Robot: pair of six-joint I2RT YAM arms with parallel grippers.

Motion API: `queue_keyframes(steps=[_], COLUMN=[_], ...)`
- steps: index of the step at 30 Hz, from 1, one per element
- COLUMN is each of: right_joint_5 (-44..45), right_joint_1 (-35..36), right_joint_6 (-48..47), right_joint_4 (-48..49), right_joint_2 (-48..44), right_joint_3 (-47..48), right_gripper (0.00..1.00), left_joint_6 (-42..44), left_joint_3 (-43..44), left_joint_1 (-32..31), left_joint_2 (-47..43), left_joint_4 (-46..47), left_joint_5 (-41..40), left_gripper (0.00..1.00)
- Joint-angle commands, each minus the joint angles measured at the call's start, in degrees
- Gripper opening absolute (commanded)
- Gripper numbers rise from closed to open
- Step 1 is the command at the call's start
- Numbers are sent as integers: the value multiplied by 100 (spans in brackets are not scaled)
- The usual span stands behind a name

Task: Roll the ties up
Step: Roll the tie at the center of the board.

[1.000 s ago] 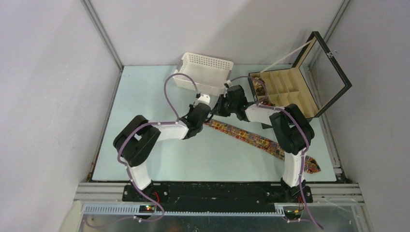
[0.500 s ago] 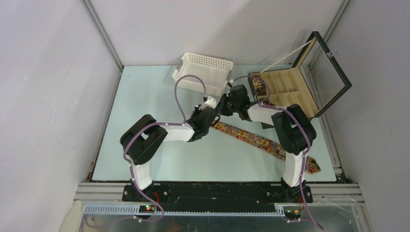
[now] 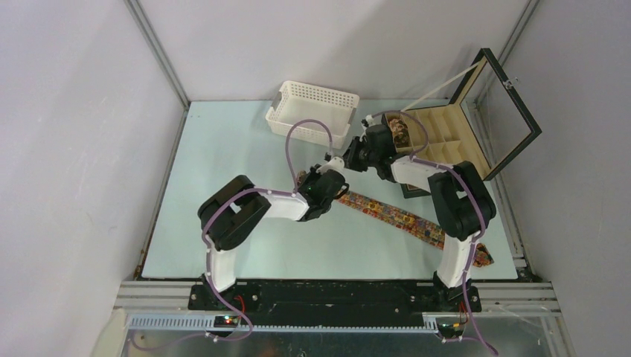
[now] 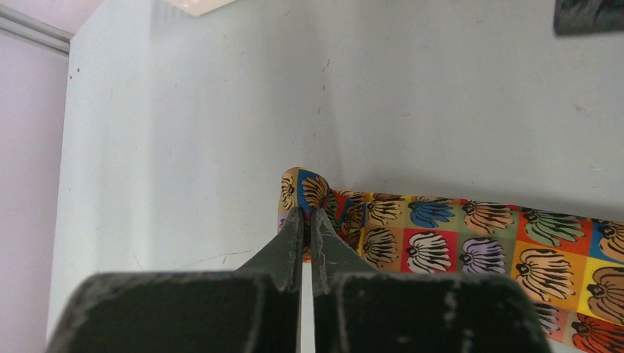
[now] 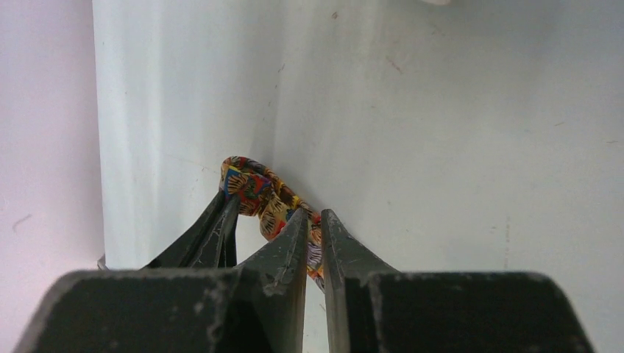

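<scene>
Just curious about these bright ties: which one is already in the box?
The bundled tie in the leftmost compartment of the black box; the other tie lies stretched flat across the table, its end pinched by the left pincer.

Flat tie (image 3: 394, 217): multicoloured square-grid print with shell motifs. It lies flat on the bench (image 3: 245, 193) on a diagonal, wide end at 4 o'clock, narrow end near centre. Narrow end is folded back on itself, pinched in the left tool (image 4: 302, 213). Narrow strip (image 5: 259, 193) in a similar print loops up and runs beyond the right tool (image 5: 315, 217) tips; it's the same tie. Coiled tie (image 3: 399, 132) sits in a box (image 3: 446, 141) compartment at 1 o'clock.
</scene>
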Motion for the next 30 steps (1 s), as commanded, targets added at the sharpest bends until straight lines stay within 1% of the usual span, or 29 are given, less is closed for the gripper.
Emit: queue_keyframes(steps=[1,10,18,22,30], right_joint_5=[-94,-325,-663,-880,-1193], right_joint_1=[-150,-436,-650,-667,-668], right_joint_6=[-146,-254,-347,-565,-453], right_joint_4=[91,65,62,-192,-196], right_joint_2=[-358,-518,-615,-446,-124], right_joint_3=[-59,-58,-34,203,400], right_gripper=[15,16,18,19,19], left_joint_6=[208,418,416,323,215], left_joint_3=[191,223,216,196,247], left_joint_1=[-107,-231,-340,-343,-344], left_joint_2=[130,265,181,102,50], left_joint_4=[245,297,124,-4,-246], left_joint_5=[-263,-287,-125,119,440], left_gripper=[0,0,0,0,0])
